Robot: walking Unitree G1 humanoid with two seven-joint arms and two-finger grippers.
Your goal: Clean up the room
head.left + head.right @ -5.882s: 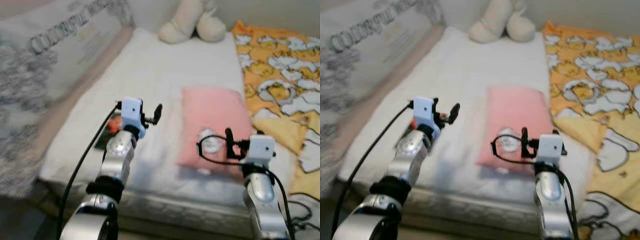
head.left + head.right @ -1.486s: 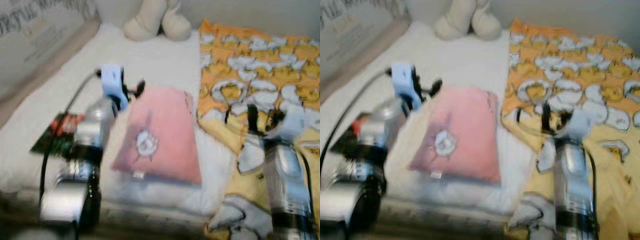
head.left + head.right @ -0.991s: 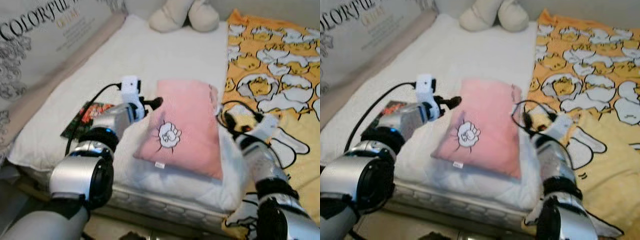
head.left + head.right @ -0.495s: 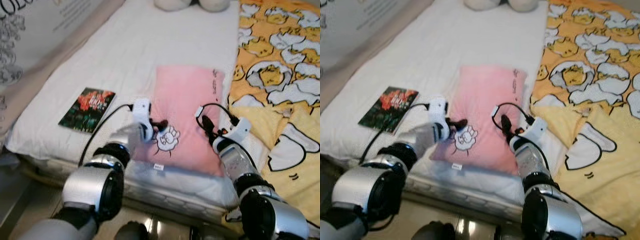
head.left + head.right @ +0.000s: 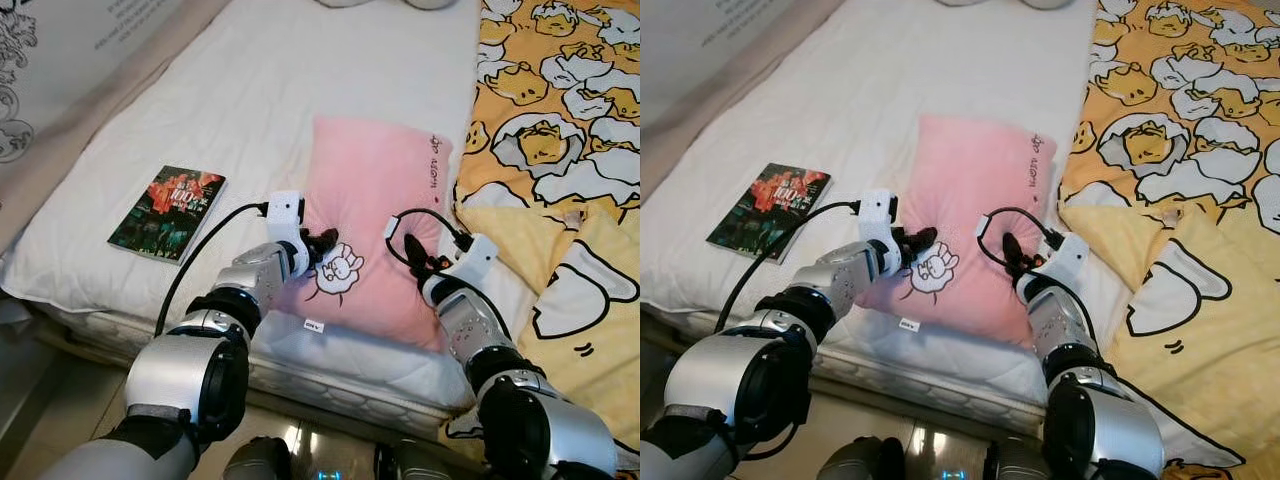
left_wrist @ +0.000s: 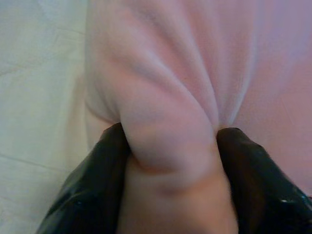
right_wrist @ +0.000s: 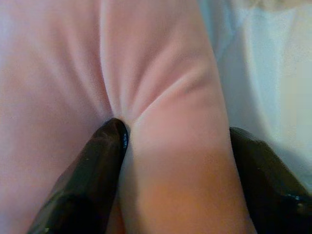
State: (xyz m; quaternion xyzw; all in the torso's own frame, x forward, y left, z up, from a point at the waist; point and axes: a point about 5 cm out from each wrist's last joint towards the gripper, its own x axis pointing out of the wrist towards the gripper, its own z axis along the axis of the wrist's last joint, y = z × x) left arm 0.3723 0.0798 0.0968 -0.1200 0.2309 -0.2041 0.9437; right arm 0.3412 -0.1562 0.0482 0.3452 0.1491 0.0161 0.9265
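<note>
We see the pink pillow lying on the bed's white mattress. The left end effector pinches a fold at its left edge; the right end effector pinches its right edge. A book lies on the mattress, left of the pillow.

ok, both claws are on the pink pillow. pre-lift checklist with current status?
1. Left claw has fabric: ok. Left wrist view shows a fold of the pink pillow pinched between its fingers.
2. Right claw has fabric: ok. Right wrist view shows a fold between its fingers.
3. Grips on opposite sides: ok, left claw at the pillow's left edge, right claw at its right edge.
4. Nothing lying on the pillow: ok.
5. Book away from the pillow: ok, it lies apart on the white mattress.
6. Grip firm enough to hold through a lift: cannot tell.
</note>
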